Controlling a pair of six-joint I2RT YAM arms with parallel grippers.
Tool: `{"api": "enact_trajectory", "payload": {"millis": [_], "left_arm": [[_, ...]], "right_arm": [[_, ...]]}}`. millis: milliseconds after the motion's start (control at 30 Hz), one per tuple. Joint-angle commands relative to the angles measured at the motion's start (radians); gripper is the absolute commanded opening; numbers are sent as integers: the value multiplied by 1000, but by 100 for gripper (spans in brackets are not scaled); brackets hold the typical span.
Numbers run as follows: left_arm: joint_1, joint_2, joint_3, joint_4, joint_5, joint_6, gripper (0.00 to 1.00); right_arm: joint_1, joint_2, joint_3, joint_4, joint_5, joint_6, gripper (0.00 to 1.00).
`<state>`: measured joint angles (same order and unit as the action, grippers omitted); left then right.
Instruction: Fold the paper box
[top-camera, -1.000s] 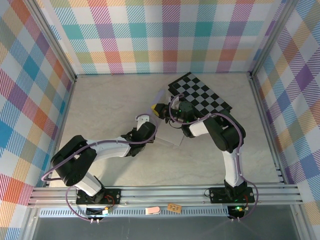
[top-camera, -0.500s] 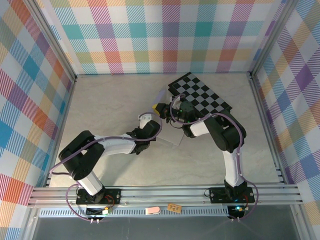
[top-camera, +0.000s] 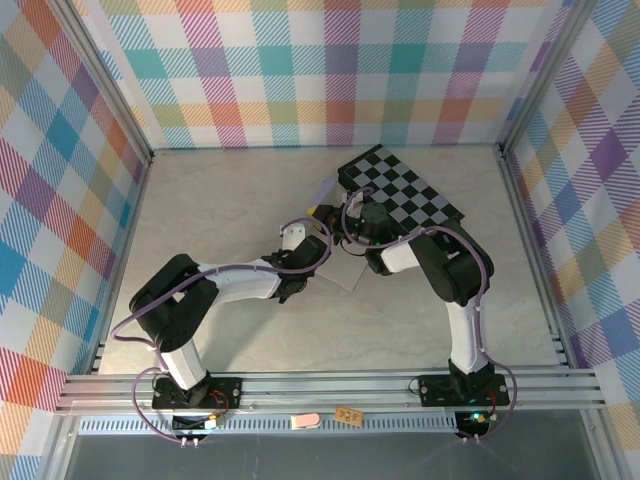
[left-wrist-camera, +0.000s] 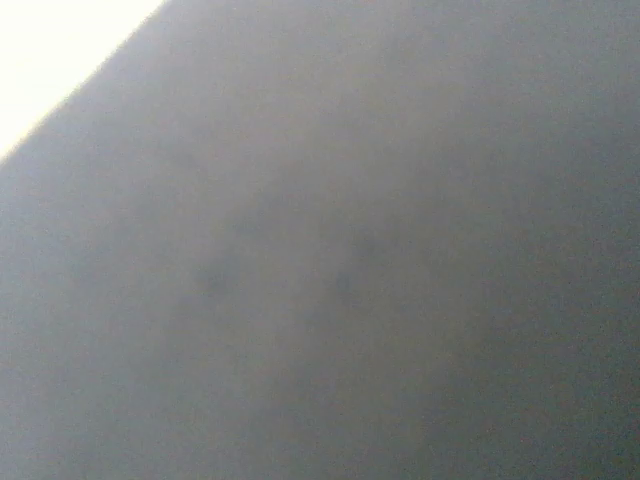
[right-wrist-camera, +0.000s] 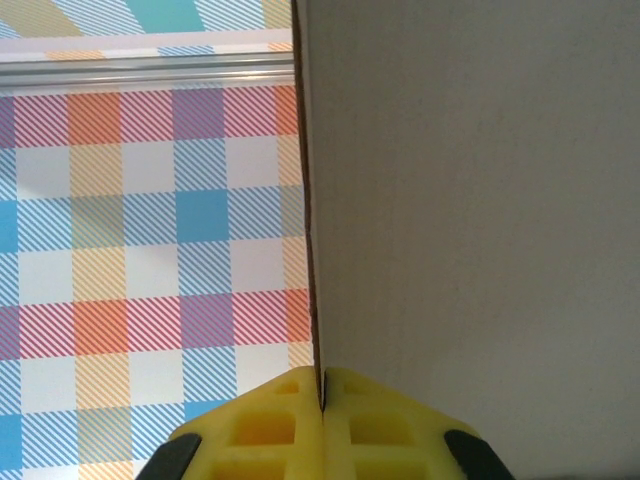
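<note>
From above, the paper box (top-camera: 338, 278) lies mid-table beside the checkerboard (top-camera: 405, 195) with the left gripper (top-camera: 303, 240) close against it, pinching or not I cannot tell; its wrist view is grey blur; at the right wrist, the right gripper (right-wrist-camera: 322, 400) presses its yellow pads (right-wrist-camera: 280, 420) together on a panel edge, seemingly holding it upright for creasing.

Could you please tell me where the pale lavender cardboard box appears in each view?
Top external: pale lavender cardboard box, centre, between the arms.
Left wrist: blurred grey surface; cannot tell.
Right wrist: right half, edge pinched by right gripper.
Shared landmark: pastel plaid wall.
</note>
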<state>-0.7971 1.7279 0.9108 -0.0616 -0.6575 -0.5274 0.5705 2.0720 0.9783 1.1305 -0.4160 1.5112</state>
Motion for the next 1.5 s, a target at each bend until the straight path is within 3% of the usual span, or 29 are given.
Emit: {"api": "enact_trajectory", "payload": {"millis": [0,100,200,400,500,700,800,1000,1467], "left_arm": [[9,27,40,-67,-68,-56,0],[11,44,63,-97,-86,-81,0],[20,61,79,-105,-80,-103,15],[33,76,103,-111,-109,-137,17],[39,82,110,-98,-110,-135,24],[54,100,130,-93,-129,-146,26],[60,117,156,-109,-147,-159,24],[61,158,218,-171,-190,-207,0],[62,176,283,-268,-215,-250,0]], "right_arm": [[20,8,-12,-164,-35,14,0],[20,6,2,-182,-31,15,0],[20,8,8,-188,-27,20,0],[20,11,13,-197,-30,24,0],[20,13,16,-203,-28,29,0],[19,13,32,-230,-16,41,0],[20,14,43,-246,-6,49,0],[23,8,65,-276,16,65,0],[32,-7,126,-376,43,90,0]]}}
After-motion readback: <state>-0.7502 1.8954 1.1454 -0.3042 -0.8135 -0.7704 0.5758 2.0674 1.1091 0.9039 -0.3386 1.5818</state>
